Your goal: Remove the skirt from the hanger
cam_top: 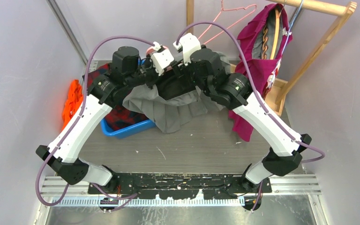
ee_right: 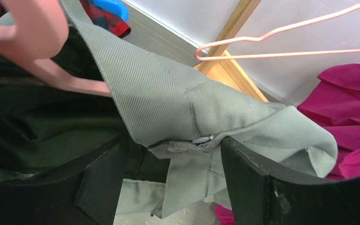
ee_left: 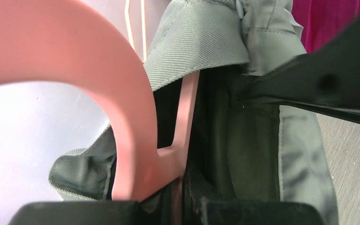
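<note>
The table (cam_top: pixel 192 145) spreads grey under both my arms, with the wooden rack (cam_top: pixel 318 51) at its far right corner carrying a magenta garment (cam_top: pixel 258 61). Between my wrists, lifted above the table, hangs the grey skirt (cam_top: pixel 173 112), its pleats drooping toward the blue bin (cam_top: pixel 131 129). The skirt's waistband is draped over the pink hanger (ee_left: pixel 136 117), whose hook curls up just in front of my left wrist. My left gripper (ee_left: pixel 178 208) is clenched on the hanger's neck. My right gripper (ee_right: pixel 168 183) stands released, fingers wide apart, with the zip end of the waistband lying loose between them.
</note>
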